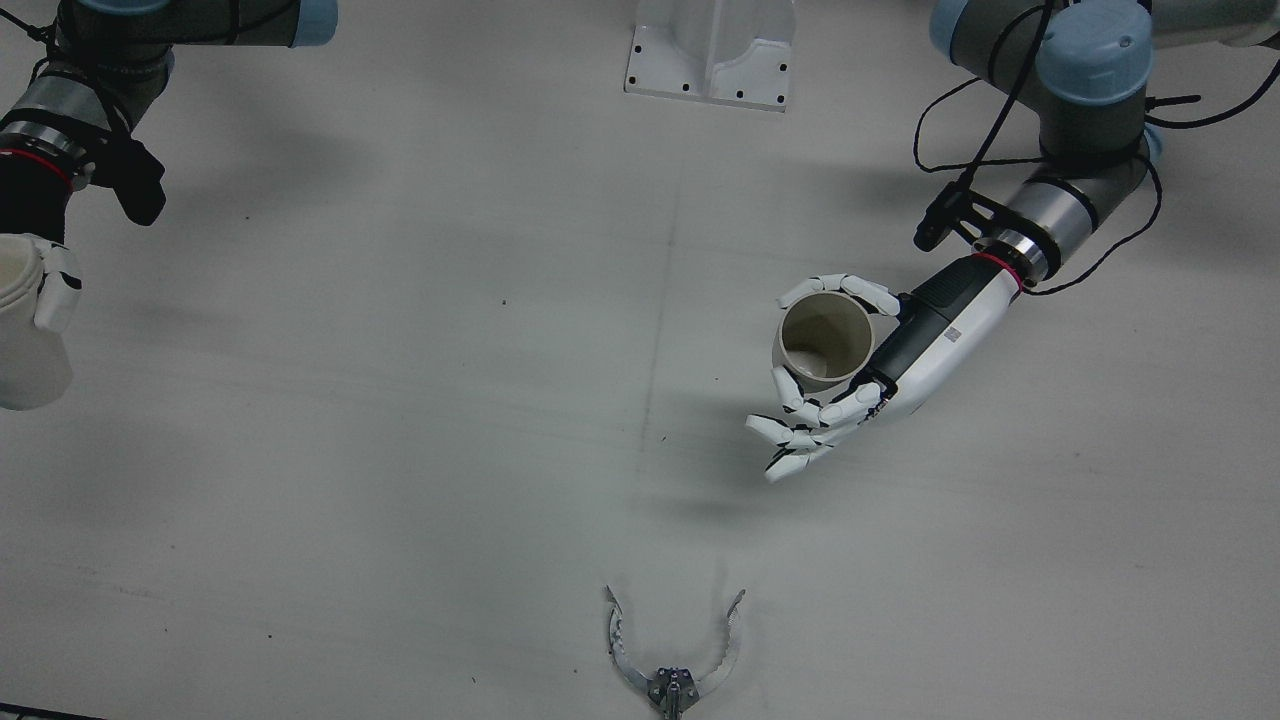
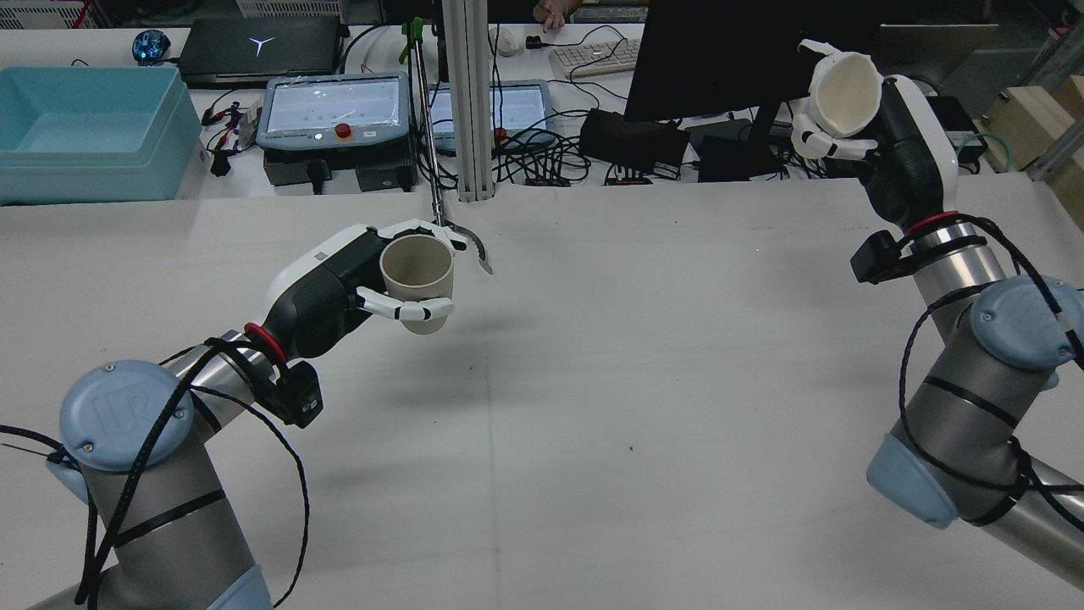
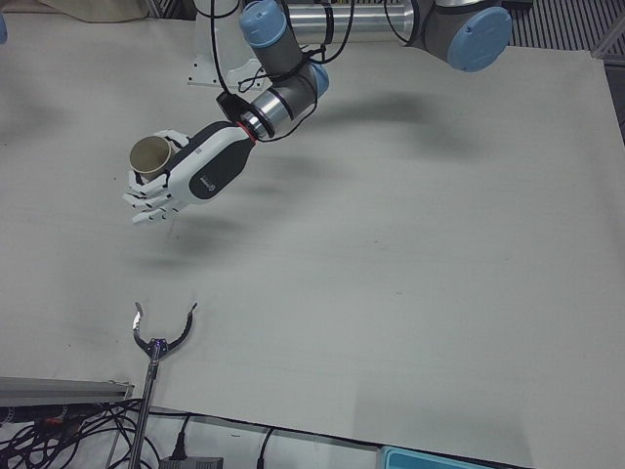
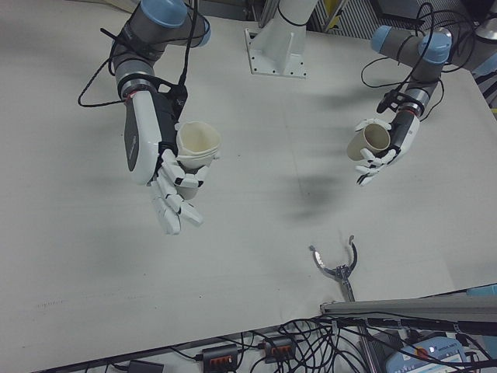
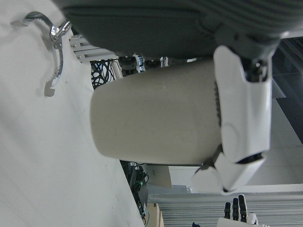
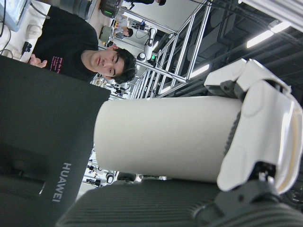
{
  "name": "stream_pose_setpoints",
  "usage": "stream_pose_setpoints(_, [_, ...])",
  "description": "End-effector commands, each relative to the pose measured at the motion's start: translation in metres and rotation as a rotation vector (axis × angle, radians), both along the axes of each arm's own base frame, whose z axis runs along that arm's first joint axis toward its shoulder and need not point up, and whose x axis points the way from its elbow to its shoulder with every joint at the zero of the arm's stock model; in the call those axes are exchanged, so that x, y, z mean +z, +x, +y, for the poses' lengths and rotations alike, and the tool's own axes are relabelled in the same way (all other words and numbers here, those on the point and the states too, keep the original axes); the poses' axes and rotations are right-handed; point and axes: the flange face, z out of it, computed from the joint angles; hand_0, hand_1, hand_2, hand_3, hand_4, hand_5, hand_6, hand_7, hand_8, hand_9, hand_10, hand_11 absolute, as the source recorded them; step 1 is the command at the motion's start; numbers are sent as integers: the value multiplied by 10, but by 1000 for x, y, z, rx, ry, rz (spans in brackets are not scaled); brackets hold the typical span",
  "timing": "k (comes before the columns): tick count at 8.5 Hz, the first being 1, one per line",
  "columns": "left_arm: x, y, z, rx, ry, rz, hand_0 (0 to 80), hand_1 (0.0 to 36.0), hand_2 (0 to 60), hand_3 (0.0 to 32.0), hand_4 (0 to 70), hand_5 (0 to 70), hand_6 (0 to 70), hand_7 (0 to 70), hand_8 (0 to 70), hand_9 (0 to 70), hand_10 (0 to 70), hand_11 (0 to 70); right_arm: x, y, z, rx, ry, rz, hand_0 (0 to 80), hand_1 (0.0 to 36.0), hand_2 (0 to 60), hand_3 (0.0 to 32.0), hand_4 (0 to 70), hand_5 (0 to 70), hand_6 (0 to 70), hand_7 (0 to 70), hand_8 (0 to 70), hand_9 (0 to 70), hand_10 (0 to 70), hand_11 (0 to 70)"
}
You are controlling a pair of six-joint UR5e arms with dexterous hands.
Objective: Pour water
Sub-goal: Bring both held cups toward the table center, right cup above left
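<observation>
My left hand (image 2: pixel 334 284) is shut on a beige cup (image 2: pixel 417 284) and holds it upright well above the table, mouth up. The same cup shows in the front view (image 1: pixel 825 342), the left-front view (image 3: pixel 151 154) and the left hand view (image 5: pixel 156 116). My right hand (image 2: pixel 893 135) is shut on a cream cup (image 2: pixel 847 83), raised high above the table's right side and somewhat tilted. That cup also shows in the right-front view (image 4: pixel 198 144) and at the front view's left edge (image 1: pixel 25 340). The two cups are far apart. I see no water.
A metal grabber claw (image 1: pixel 675 650) on a long rod reaches over the table's far edge, close beyond the left hand in the rear view (image 2: pixel 464 239). A white mount (image 1: pixel 712 50) stands between the arms. Beyond the table are a blue bin (image 2: pixel 85 127), monitors and cables.
</observation>
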Motion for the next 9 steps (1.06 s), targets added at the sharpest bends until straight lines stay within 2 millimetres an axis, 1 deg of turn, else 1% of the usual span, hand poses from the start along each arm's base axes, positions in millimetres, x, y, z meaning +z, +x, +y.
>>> stream_pose_setpoints(1, [-31, 31, -1, 21, 19, 2, 528, 360, 600, 0, 281, 700, 158, 322, 68, 128, 65, 122, -68, -45, 9, -28, 88, 34, 517, 266, 451, 0, 158, 700, 115, 214, 43, 89, 37, 72])
stream_pose_setpoints(2, [-33, 31, 0, 22, 20, 4, 529, 360, 600, 0, 280, 700, 156, 319, 68, 126, 65, 122, -90, -74, 14, -39, 108, 42, 521, 270, 450, 0, 162, 700, 121, 227, 44, 92, 36, 71])
stream_pose_setpoints(3, [-35, 32, 1, 24, 23, 8, 527, 360, 600, 0, 279, 700, 155, 317, 67, 125, 65, 121, -97, -102, 26, -27, 91, 13, 527, 273, 451, 0, 167, 700, 129, 242, 47, 96, 36, 73])
stream_pose_setpoints(4, [-36, 32, 1, 24, 25, 8, 528, 360, 600, 0, 277, 700, 154, 316, 66, 124, 65, 120, -110, -117, 33, -11, 89, 7, 529, 275, 454, 0, 173, 700, 136, 253, 49, 99, 37, 73])
stream_pose_setpoints(5, [-43, 32, 1, 29, 33, 17, 527, 360, 600, 0, 274, 700, 151, 312, 64, 122, 64, 120, -123, -117, 35, 17, 100, 71, 527, 277, 462, 0, 172, 700, 137, 250, 47, 95, 37, 73])
stream_pose_setpoints(6, [-47, 32, 4, 34, 39, 25, 527, 360, 600, 0, 272, 700, 150, 311, 63, 122, 64, 120, -126, -115, 37, 42, 100, 144, 533, 282, 464, 0, 169, 700, 139, 251, 46, 93, 36, 72])
stream_pose_setpoints(7, [-52, 42, 15, 55, 43, 33, 529, 360, 600, 0, 271, 700, 150, 309, 62, 120, 63, 119, -126, -115, 37, 62, 95, 203, 544, 296, 476, 0, 163, 700, 144, 256, 41, 85, 34, 71])
stream_pose_setpoints(8, [-57, 56, 30, 86, 49, 39, 528, 360, 600, 0, 270, 700, 148, 308, 61, 118, 62, 116, -125, -115, 36, 78, 87, 225, 553, 304, 474, 0, 160, 700, 146, 260, 35, 77, 31, 68])
stream_pose_setpoints(9, [-75, 71, 43, 100, 84, 36, 528, 360, 600, 0, 270, 700, 147, 308, 61, 118, 61, 116, -127, -116, 35, 85, 86, 239, 554, 305, 475, 0, 150, 700, 145, 259, 32, 74, 31, 68])
